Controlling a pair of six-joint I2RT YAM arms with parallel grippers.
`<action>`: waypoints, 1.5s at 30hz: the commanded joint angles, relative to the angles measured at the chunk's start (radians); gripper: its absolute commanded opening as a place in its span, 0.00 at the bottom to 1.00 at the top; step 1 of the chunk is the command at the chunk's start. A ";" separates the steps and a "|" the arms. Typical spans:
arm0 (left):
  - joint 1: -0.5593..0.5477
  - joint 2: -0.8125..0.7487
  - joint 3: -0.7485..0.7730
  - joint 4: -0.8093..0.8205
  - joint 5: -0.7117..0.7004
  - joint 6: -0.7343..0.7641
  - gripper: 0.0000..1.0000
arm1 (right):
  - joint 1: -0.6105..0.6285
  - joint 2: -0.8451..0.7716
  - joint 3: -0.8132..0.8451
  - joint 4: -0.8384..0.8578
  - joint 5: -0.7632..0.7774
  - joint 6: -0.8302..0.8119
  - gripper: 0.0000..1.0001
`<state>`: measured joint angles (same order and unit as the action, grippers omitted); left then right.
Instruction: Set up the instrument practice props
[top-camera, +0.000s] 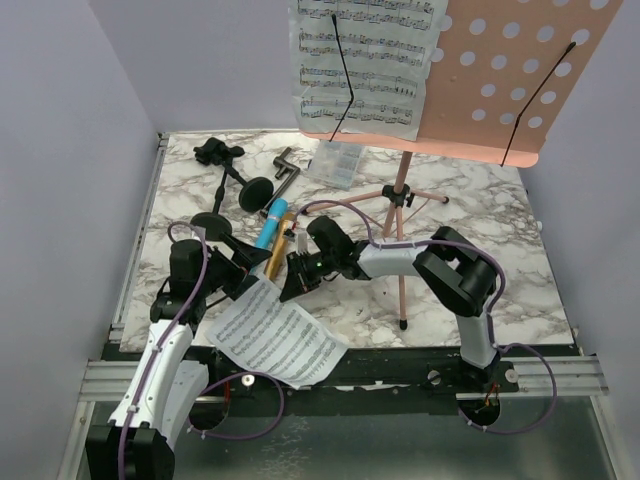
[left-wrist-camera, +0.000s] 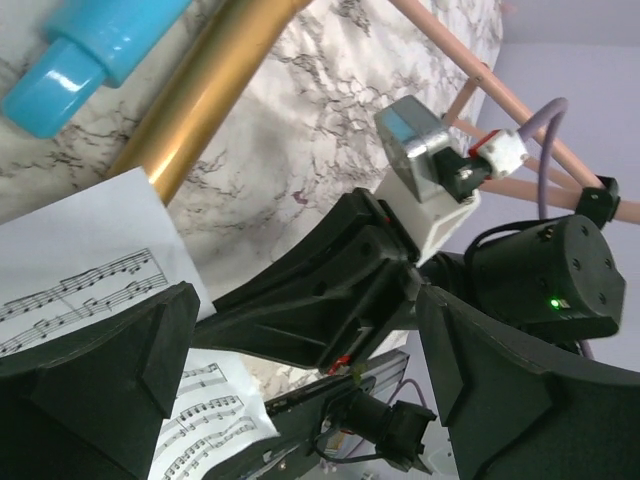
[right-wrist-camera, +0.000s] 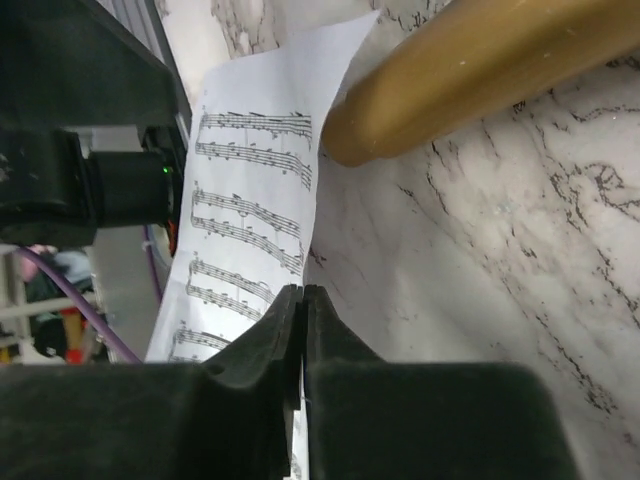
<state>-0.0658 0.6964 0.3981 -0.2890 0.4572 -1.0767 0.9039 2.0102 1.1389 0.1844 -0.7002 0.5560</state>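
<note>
On the marble table (top-camera: 480, 240), left of the pink music rack (top-camera: 500, 90) and nearer the arms: a loose music page (top-camera: 275, 340), partly past the near edge. Pinched at its far edge by the right fingers (right-wrist-camera: 260, 350), pressed together on the paper. Just left of that, the left fingers (left-wrist-camera: 120, 350), apart and empty. Right at the page's far corner, the gold microphone (top-camera: 277, 255), with the blue microphone (top-camera: 270, 228) alongside. Thin grip, so likely to slip or tear under a quick lift; also liable to snag on the gold microphone.
</note>
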 joint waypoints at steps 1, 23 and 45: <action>-0.002 -0.023 0.082 -0.016 0.054 0.057 0.98 | 0.006 -0.050 -0.022 0.025 -0.004 0.000 0.01; -0.002 0.052 0.624 -0.020 0.123 0.227 0.99 | 0.012 -0.827 0.051 -0.443 0.389 -0.319 0.00; -0.002 0.078 0.535 0.638 0.463 0.013 0.99 | 0.011 -0.959 0.484 -0.621 0.472 -0.508 0.00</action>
<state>-0.0658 0.7471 1.0271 -0.1020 0.6891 -0.8551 0.9104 1.0698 1.5810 -0.3958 -0.1383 0.0933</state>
